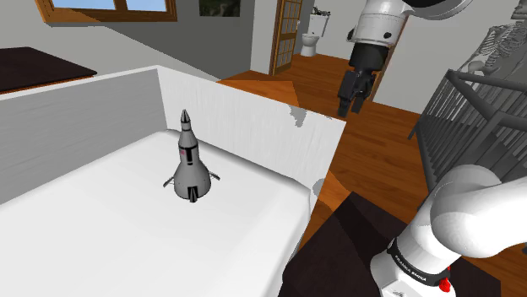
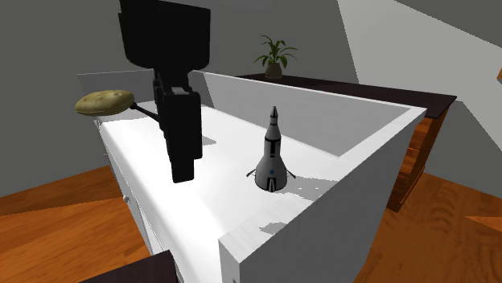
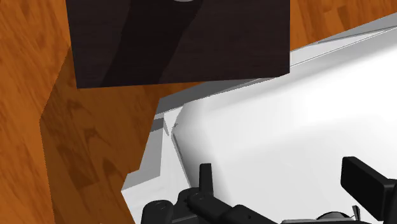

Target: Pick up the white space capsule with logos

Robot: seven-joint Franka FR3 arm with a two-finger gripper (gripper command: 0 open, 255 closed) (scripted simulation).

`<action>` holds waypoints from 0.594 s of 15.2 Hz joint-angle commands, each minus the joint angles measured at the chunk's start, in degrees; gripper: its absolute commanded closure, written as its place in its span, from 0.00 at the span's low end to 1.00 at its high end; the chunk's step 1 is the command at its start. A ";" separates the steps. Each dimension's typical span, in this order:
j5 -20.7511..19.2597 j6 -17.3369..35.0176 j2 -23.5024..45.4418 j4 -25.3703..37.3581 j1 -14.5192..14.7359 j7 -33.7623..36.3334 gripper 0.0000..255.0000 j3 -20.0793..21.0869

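In the shoulder view, the white capsule (image 1: 190, 164), a rocket-shaped piece with a grey pointed tip and small markings on its body, stands upright on the white counter (image 1: 127, 236), well inside the low walls, with nothing touching it. The arm (image 1: 376, 34) hangs high toward that view's upper right, and the jaws point down over the wooden floor (image 1: 321, 76) beyond the counter's far wall, well apart from the capsule. In the second exterior view the capsule (image 2: 272, 157) stands toward the near end of the counter (image 2: 354, 201), and the black jaws loom in front toward that view's left, raised above the surface and off to one side of the capsule. In the wrist view the two black fingers (image 3: 366, 188) stand spread, with nothing between them, above the counter's corner (image 3: 254, 127), the floor and a dark box (image 3: 178, 38). As a judgement, nothing of the pick is done: the approach, the descent around the capsule, the closing and the lift all remain.
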 commanded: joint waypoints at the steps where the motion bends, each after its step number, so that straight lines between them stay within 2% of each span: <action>1: 0.00 0.00 0.00 0.00 0.00 0.00 0.00 0.00; 9: 4.66 21.91 -0.17 -9.27 1.65 10.39 0.00 10.72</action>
